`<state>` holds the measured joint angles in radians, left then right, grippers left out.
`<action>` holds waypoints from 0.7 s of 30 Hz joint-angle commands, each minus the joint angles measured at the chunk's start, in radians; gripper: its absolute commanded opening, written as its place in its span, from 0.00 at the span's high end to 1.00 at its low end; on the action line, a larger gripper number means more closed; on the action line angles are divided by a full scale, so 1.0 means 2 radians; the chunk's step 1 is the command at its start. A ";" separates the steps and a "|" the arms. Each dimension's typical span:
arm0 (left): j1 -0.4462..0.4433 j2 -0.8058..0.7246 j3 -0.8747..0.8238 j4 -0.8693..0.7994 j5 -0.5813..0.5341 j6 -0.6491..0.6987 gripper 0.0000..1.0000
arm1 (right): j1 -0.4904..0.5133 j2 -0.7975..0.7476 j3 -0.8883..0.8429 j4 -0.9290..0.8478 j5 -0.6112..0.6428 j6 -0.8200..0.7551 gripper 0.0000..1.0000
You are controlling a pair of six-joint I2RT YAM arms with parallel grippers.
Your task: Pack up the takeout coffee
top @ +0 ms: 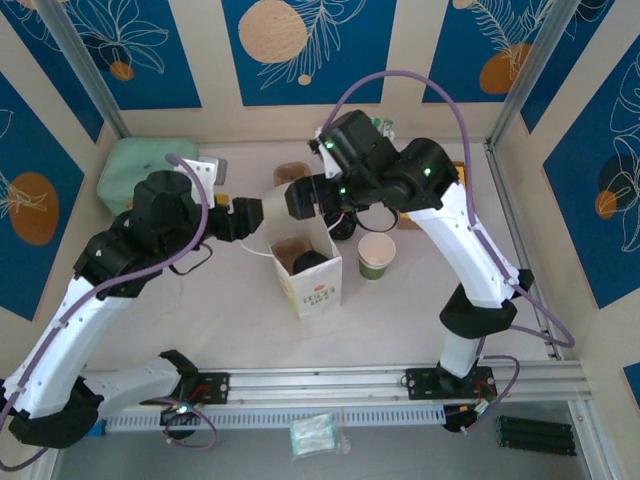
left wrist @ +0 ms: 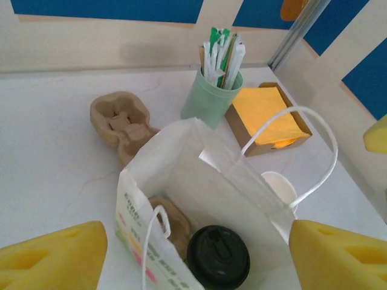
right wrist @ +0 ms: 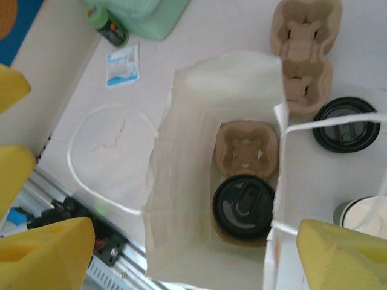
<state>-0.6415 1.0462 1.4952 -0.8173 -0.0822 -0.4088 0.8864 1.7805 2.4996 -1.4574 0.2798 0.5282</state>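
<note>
The takeout coffee (left wrist: 218,257), seen by its round black lid (right wrist: 243,206), stands inside the white paper bag (top: 312,275), in the near cell of a brown cardboard carrier (right wrist: 247,149). My left gripper (left wrist: 193,254) hovers over the bag's mouth from the left. It is open, its yellow pads wide apart on either side of the bag and clear of the cup. My right gripper (right wrist: 196,257) hangs above the bag from the far right. It is open too, with nothing between its pads.
A lidless paper cup (top: 377,255) stands right of the bag, a loose black lid (right wrist: 346,124) behind it. A second cardboard carrier (left wrist: 121,124), a mint-green cup of sachets (left wrist: 211,96) and a box of yellow napkins (left wrist: 266,115) sit farther back.
</note>
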 commanded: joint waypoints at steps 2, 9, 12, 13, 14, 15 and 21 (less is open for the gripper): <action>0.003 0.027 0.041 0.017 0.008 0.016 0.15 | -0.030 -0.025 -0.014 0.035 -0.028 -0.013 0.13; 0.003 0.081 0.083 0.034 0.019 0.028 0.04 | -0.108 -0.057 -0.078 0.092 -0.041 -0.009 0.13; 0.004 0.105 0.101 0.040 0.022 0.035 0.01 | -0.159 -0.069 -0.114 0.126 -0.061 0.000 0.13; 0.004 0.111 0.107 0.042 0.023 0.036 0.01 | -0.175 -0.070 -0.123 0.135 -0.067 0.004 0.13; 0.004 0.119 0.114 0.043 0.022 0.039 0.01 | -0.193 -0.071 -0.134 0.144 -0.075 0.007 0.13; 0.005 0.128 0.122 0.044 0.023 0.042 0.01 | -0.209 -0.070 -0.143 0.152 -0.083 0.009 0.13; 0.008 0.176 0.159 0.050 0.018 0.048 0.01 | -0.282 -0.047 -0.172 0.175 -0.111 0.020 0.15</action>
<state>-0.6395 1.3727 1.7668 -0.7437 -0.0525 -0.3374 0.3557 1.6741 2.1731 -1.1584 0.1204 0.5476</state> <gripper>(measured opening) 0.994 0.859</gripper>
